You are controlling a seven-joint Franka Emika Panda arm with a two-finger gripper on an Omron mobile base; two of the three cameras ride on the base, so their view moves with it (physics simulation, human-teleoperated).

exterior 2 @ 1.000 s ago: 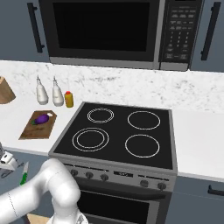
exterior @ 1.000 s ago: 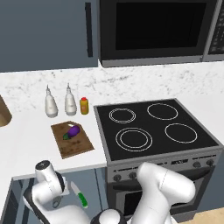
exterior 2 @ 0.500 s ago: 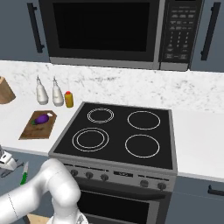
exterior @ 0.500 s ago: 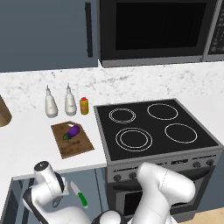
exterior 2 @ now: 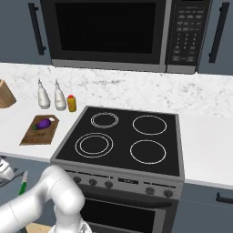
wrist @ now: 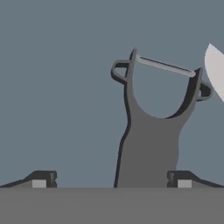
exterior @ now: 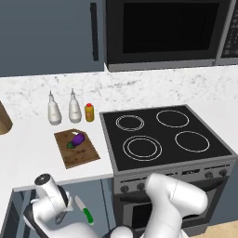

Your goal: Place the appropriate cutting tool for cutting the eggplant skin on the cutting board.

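Note:
The cutting tool [wrist: 151,144], a dull-grey metal peeler, lies flat on the grey drawer floor with its wide head pointing away from the hand. My gripper [wrist: 111,181] hangs open just over it. The handle runs down between the two fingertips, closer to the right one, and neither touches it. From the left base view the gripper [exterior: 65,205] is low in the open drawer under the counter's front edge. Up on the counter the purple eggplant [exterior: 77,138] [exterior 2: 44,123] rests on the brown cutting board [exterior: 82,155] [exterior 2: 32,136].
A green-handled knife [exterior: 83,211] [exterior 2: 22,182] lies in the drawer beside the hand, and its white blade [wrist: 216,70] edges into the hand view. Two white bottles [exterior: 62,109] and a yellow jar [exterior: 89,112] stand behind the board. The black stove [exterior: 162,137] is to its right.

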